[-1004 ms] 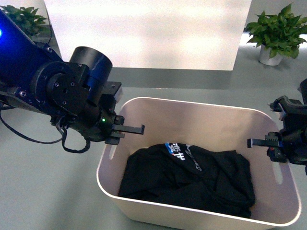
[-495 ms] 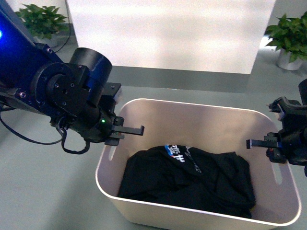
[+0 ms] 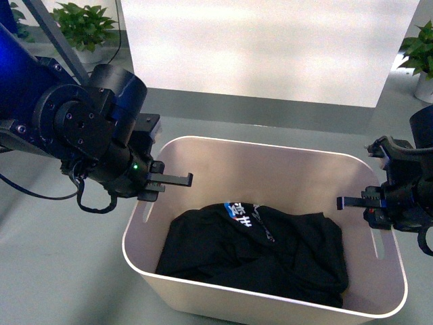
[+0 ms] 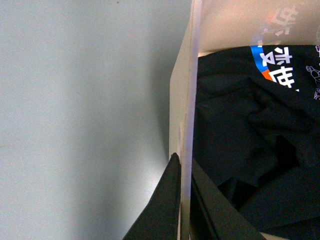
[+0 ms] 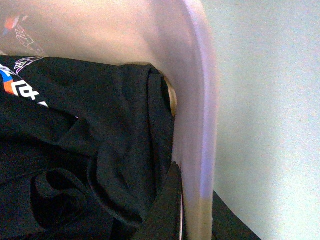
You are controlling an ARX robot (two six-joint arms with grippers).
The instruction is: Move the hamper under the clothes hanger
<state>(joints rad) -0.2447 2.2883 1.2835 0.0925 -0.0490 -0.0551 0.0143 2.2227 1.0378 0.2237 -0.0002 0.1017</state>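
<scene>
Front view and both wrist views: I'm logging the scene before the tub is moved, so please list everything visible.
hamper: one, beige, on the floor between the arms.
garment: one, black with blue and white print, crumpled inside the hamper.
potted plants: three, green, two back left and one back right.
panel: one, white, upright behind the hamper.
slanted tube: one, dark, back left by the plants.
floor: grey-green, all around.
left arm: one, black and blue, left of the hamper.
left pincer: black, clamped on the hamper's left short wall, a finger each side.
right pincer: black, clamped likewise on the right short wall.
</scene>
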